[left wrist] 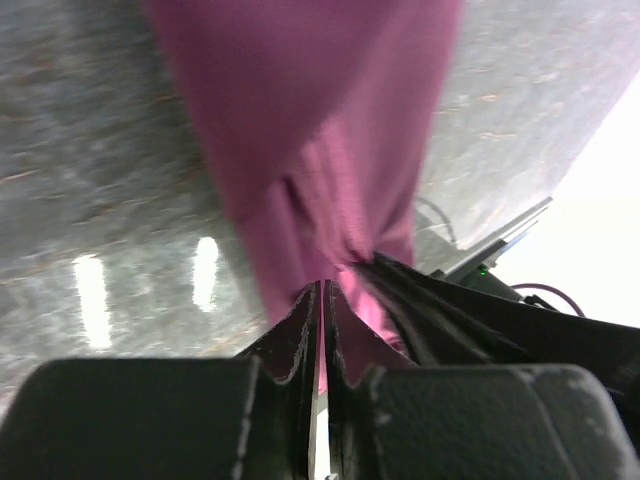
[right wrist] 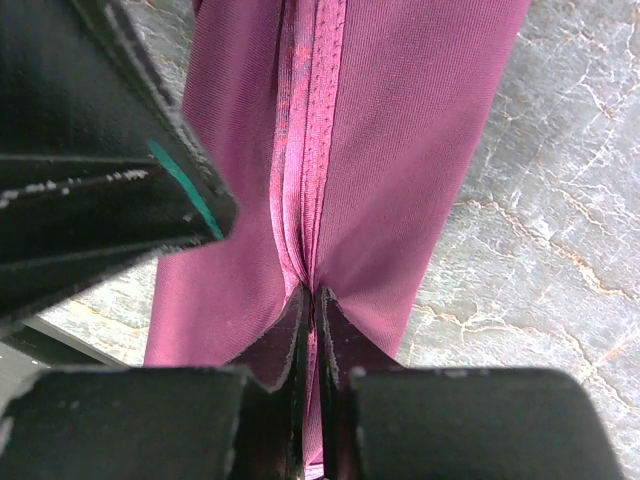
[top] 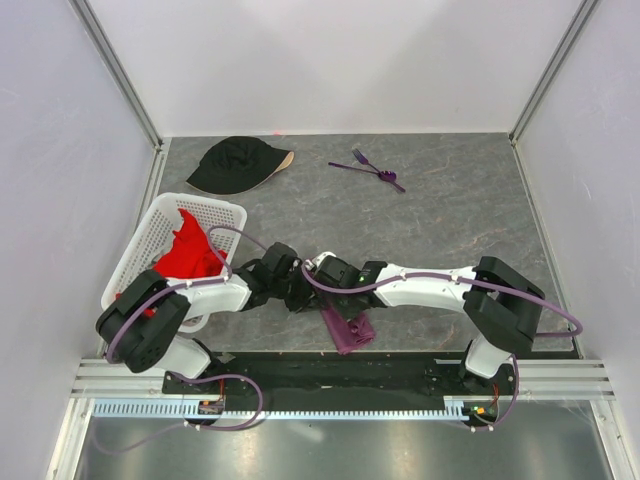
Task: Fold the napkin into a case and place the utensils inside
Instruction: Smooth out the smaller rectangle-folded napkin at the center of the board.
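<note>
Your left gripper (left wrist: 322,290) and right gripper (right wrist: 310,296), jaws clenched, both pinch the hanging napkin (top: 347,331). No case is formed yet, and the utensils (top: 372,170) lie crossed together.

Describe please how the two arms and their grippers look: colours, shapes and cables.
Both the left arm and the right arm have white tube-shaped links between bulky black joint housings. A thin purple cable loops along each arm. The left gripper and the right gripper are matte black, each with two flat fingers tapering to thin tips.
</note>
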Robot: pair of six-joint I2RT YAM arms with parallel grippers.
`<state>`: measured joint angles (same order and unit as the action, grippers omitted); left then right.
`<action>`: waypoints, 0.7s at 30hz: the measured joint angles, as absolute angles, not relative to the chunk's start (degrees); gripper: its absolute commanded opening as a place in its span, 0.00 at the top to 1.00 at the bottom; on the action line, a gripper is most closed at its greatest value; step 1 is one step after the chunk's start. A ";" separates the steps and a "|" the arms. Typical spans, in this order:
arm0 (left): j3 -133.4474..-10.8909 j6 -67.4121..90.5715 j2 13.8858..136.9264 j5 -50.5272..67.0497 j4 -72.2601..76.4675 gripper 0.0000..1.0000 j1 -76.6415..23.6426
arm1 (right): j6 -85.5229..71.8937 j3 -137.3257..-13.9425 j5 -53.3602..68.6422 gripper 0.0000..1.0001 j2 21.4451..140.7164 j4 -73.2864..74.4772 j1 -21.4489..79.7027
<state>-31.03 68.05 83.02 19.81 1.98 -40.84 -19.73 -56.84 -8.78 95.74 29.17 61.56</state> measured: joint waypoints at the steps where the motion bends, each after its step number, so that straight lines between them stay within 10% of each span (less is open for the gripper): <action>1: -30.57 68.07 83.26 19.81 2.17 0.93 -40.84 | -19.75 -56.86 -8.84 0.94 95.66 29.19 61.63; 21: -28.27 69.25 87.02 20.64 7.44 0.98 -42.15 | -21.37 -60.99 -4.73 1.00 95.42 32.08 61.65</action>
<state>-28.27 69.25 87.02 20.64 7.44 -42.15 -21.37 -60.99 -4.73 95.42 32.08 61.65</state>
